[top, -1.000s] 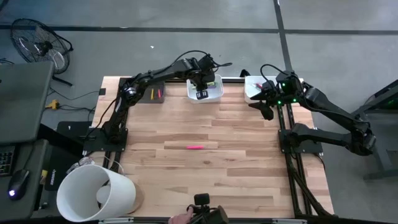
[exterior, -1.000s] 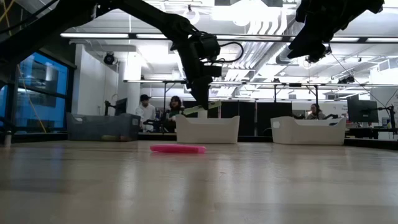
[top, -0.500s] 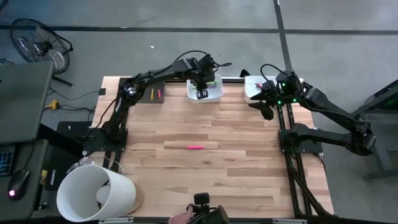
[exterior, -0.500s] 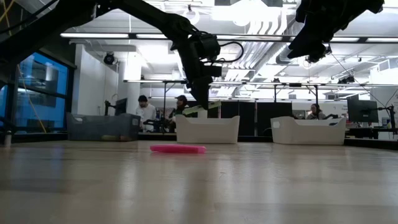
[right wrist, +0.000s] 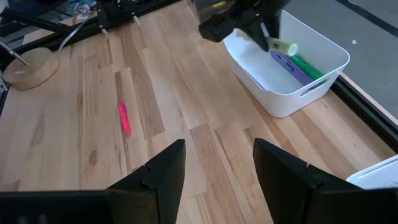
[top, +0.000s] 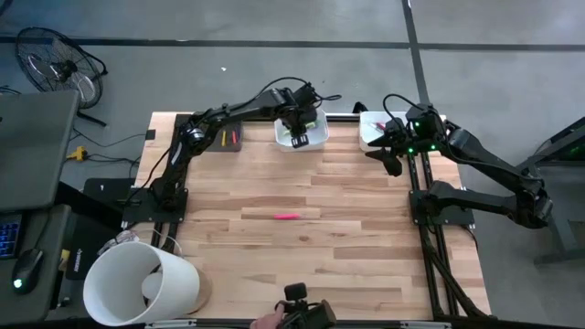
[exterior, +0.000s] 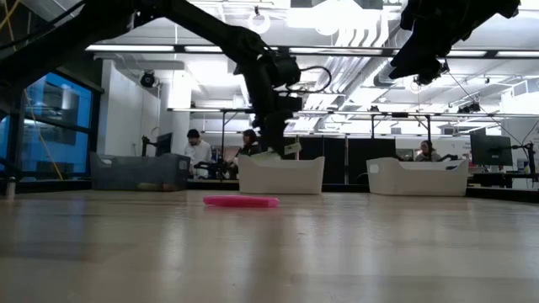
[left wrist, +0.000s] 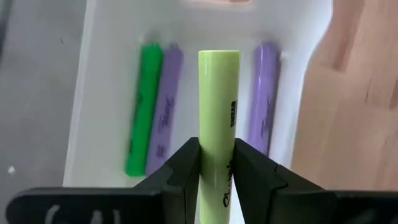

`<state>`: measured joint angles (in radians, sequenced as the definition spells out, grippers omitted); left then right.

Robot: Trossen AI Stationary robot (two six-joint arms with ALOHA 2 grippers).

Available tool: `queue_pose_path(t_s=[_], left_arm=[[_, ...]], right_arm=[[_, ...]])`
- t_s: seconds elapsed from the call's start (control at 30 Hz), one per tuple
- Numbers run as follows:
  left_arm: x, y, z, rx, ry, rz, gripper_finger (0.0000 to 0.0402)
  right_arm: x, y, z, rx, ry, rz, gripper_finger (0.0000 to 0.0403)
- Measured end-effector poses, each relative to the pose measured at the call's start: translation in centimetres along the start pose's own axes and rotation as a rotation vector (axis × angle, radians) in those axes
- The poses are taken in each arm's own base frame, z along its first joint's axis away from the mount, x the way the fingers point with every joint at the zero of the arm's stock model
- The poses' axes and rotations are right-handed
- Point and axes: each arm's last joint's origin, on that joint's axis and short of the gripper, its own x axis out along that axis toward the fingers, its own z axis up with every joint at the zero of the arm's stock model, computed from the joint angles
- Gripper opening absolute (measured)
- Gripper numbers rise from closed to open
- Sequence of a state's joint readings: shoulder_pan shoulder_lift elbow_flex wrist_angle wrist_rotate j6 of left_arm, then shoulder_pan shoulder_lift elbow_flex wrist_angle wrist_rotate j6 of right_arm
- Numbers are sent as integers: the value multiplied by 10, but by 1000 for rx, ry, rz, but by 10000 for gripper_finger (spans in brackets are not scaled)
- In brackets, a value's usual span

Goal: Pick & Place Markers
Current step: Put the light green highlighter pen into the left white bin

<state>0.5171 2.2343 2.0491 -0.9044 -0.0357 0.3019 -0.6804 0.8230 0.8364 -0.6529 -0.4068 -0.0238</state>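
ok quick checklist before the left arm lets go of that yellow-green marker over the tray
1. Grip: left gripper is shut on the yellow-green marker. Ok.
2. Position: the marker hangs over the middle white tray, inside its walls. Ok.
3. Landing spot: a green marker and two purple markers already lie in the tray, with a bare strip between them under the held one. Ok.
4. Drop height above the tray floor: cannot tell.
5. Right gripper is open, waiting by the right tray, clear of the drop. Ok.
6. Pink marker lies on the table, not yet collected. Not ok.
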Motion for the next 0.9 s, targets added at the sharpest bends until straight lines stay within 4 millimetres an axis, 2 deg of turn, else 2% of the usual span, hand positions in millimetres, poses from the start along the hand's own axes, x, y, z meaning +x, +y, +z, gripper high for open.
queue_pose_path(t_s=[0.1,0.17,0.33,0.47,0.9], left_arm=[[10,0,2,-1,-6,4,81],[17,-2,-8,-22,75,-26,81],[30,1,-10,-61,88,-78,81],[25,4,-3,-65,45,-57,81],[26,2,-4,-92,53,-95,81]], right_arm=[[0,0,0,0,0,0,179],[0,0,0,0,1,0,179],[0,0,0,0,2,1,179],[0,0,0,-1,3,0,179],[0,0,0,0,2,0,179]])
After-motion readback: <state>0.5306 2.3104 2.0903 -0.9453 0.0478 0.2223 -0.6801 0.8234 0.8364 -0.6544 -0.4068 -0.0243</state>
